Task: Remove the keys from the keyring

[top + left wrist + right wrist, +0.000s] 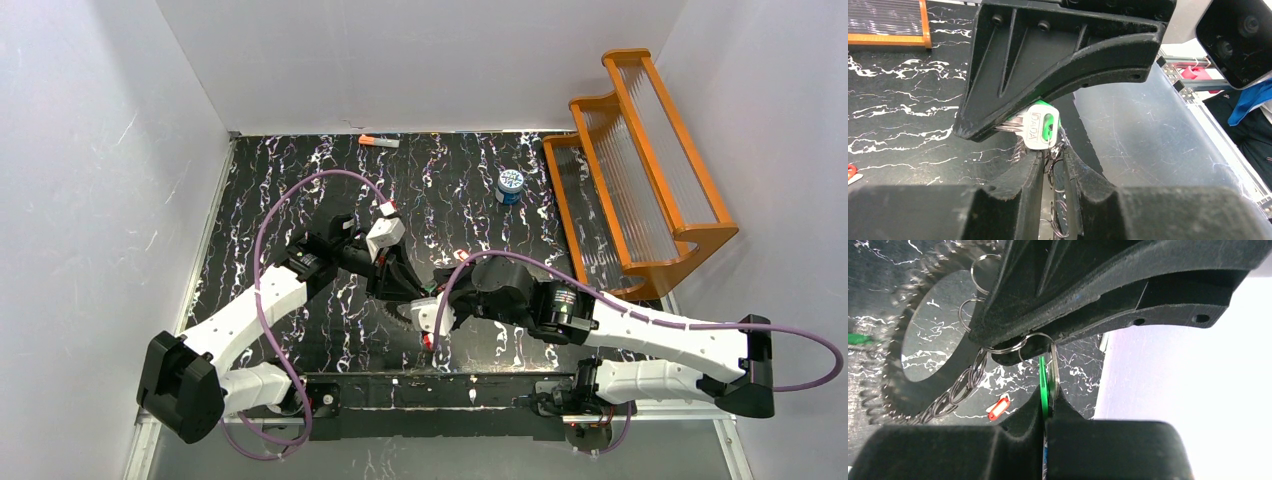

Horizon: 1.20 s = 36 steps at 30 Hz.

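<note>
The keyring [893, 385], a dark toothed metal ring with a large hole, hangs between both grippers, and its toothed edge shows in the top view [395, 315]. A chain of small wire rings [955, 390] runs from it. My left gripper [1053, 152] is partly open around these wire rings [1058, 170]; in the top view it [408, 290] is at mid-table. My right gripper [1047, 392] is shut on a green-headed key [1043, 385], which still hangs on a wire ring. That key [1040, 125] shows flat in the left wrist view. A red-headed key [998, 409] lies loose on the table. A green bit [858, 339] shows at the left edge.
An orange wooden rack [640, 160] stands at the right. A blue-and-white canister [510, 186] sits to the left of it. An orange-and-grey stick [378, 142] lies by the back wall. White walls close in the left and the back. The arm bases line the near edge.
</note>
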Each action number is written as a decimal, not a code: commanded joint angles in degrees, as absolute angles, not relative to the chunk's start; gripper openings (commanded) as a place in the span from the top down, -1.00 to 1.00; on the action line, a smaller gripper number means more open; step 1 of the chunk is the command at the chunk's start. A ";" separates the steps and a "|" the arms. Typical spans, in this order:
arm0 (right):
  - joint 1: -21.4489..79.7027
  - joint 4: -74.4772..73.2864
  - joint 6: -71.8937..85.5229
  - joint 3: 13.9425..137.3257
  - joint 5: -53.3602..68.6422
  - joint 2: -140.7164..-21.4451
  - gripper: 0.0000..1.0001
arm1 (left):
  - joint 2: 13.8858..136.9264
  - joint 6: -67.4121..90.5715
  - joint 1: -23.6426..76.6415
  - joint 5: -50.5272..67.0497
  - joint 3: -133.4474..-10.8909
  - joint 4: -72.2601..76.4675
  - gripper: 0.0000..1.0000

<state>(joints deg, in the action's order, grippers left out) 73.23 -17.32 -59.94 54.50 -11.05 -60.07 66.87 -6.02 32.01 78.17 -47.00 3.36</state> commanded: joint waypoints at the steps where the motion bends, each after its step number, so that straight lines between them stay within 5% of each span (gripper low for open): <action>1: 73.09 -12.77 -61.00 54.45 -14.37 -57.81 0.97 | 64.54 -6.24 31.87 79.24 -48.86 2.51 0.59; 6: 73.13 -13.16 -60.72 53.92 -14.52 -57.52 0.97 | 64.74 -6.24 31.82 79.32 -48.98 2.47 0.55; 14: 73.13 -14.39 -60.39 53.96 -13.98 -57.41 0.97 | 66.14 -4.82 31.64 75.28 -49.65 2.50 1.00; 36: 73.13 -24.41 -53.58 54.45 -14.26 -55.91 0.97 | 68.50 22.22 28.94 50.37 -44.30 18.80 1.00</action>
